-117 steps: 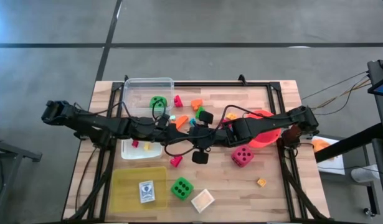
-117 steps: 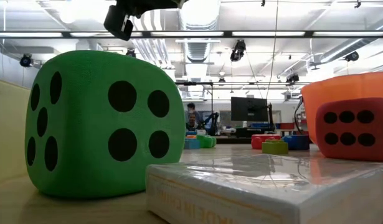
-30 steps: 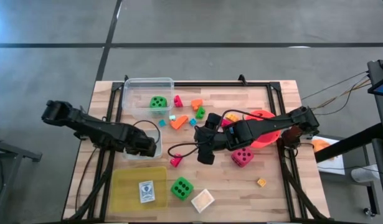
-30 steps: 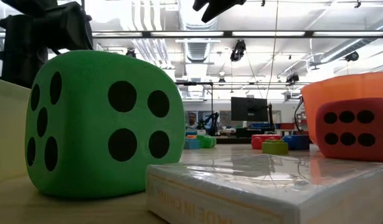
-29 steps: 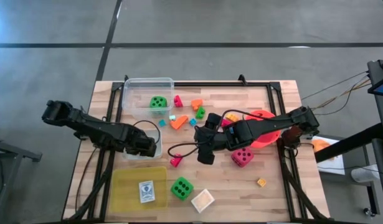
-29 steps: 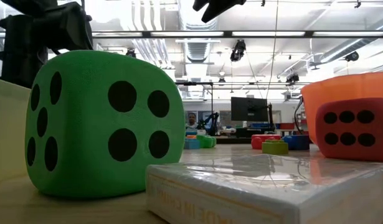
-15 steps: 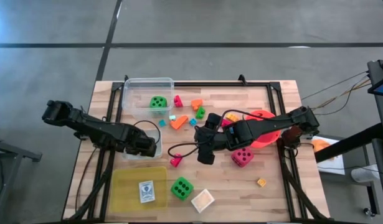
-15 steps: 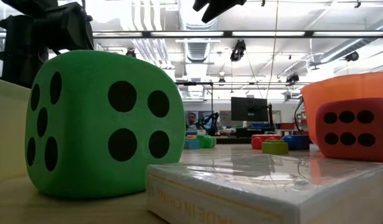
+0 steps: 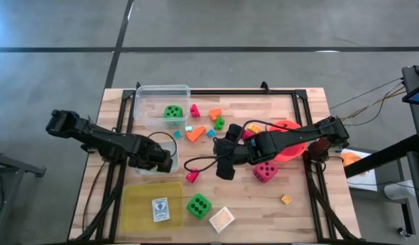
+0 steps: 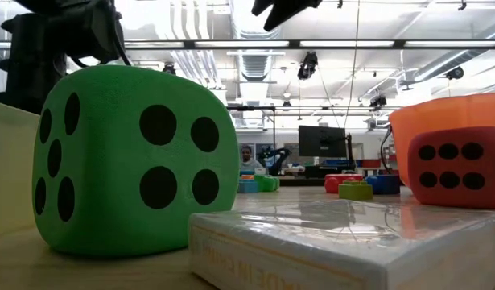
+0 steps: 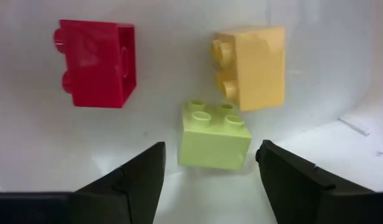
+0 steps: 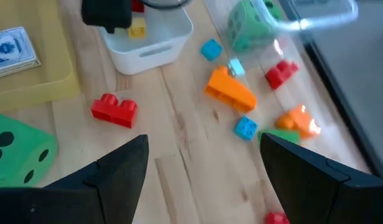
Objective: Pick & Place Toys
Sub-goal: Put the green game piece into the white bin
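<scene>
left gripper [image 11: 207, 171] over white tub [image 9: 145, 167], jaws apart, lime block [image 11: 215, 133] lying loose between fingertips. right gripper [image 12: 203, 165] open mid-table, nearer red block [image 12: 114, 109] on wood, long axis slanted.

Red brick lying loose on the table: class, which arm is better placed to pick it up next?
Right. The right gripper hangs open near the red brick; the left gripper is over the white tub.
</scene>
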{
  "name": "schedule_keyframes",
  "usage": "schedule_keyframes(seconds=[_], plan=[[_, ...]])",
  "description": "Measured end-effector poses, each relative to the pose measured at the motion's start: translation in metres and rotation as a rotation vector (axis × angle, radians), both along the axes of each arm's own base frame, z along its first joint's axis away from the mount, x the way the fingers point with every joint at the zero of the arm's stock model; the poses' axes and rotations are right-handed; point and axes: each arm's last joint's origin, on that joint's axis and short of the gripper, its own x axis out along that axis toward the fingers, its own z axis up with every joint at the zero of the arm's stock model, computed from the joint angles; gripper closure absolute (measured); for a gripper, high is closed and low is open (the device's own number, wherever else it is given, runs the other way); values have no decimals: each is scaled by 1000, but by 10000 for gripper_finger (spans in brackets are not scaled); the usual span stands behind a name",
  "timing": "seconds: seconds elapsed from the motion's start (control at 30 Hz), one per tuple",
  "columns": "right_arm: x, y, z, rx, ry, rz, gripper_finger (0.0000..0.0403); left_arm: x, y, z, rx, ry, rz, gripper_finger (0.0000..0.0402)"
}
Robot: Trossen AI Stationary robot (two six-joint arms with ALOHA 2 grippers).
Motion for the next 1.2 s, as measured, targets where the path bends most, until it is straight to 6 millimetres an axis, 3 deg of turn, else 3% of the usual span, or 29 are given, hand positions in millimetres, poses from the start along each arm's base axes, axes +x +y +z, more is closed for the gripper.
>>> schedule_keyframes(seconds=[0.23,0.4,0.6,0.83,1.2], plan=[[-7,-19,-9,176,144,-61,99,7,-1,17,1,-36,-26,164],[-10,-22,-25,181,291,138,99,14,-3,41,12,-45,-101,164],[-19,-24,-65,172,477,389,99,20,-3,77,58,-56,-186,164],[-29,-30,-120,132,560,491,99,30,-2,118,145,-152,-255,164],[-44,-67,-161,181,629,449,99,33,-2,132,176,-208,-309,164]])
